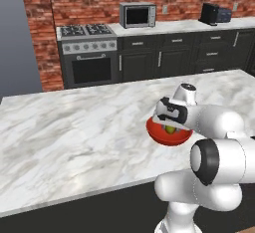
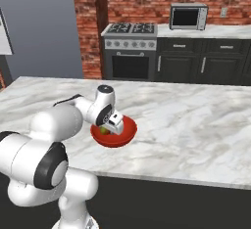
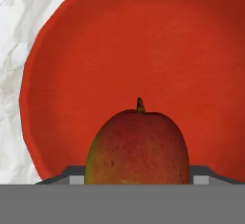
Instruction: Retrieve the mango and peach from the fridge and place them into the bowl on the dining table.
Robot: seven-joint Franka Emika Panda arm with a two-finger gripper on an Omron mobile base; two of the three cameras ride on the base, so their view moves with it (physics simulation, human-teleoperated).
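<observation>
My gripper (image 3: pixel 138 177) is shut on the mango (image 3: pixel 138 146), a red-blushed yellow-green oval with its stem pointing away from the hand. It hangs just inside the glossy red bowl (image 3: pixel 119 50), low over the bowl's floor. In the left base view the gripper (image 1: pixel 172 125) reaches down into the bowl (image 1: pixel 154 130) on the dining table (image 1: pixel 74 132), with the mango (image 1: pixel 171 129) between the fingers. From the right base view, the gripper (image 2: pixel 109 127) and mango (image 2: pixel 104 130) are at the left side of the bowl (image 2: pixel 126 134). The peach and the fridge are out of view.
The bowl stands roughly in the middle of the table, with wide marble around it. Behind the table are a stove (image 1: pixel 88 53), a microwave (image 1: pixel 137 14), a toaster (image 1: pixel 215 13) and dark cabinets (image 1: pixel 199 53) against a brick wall.
</observation>
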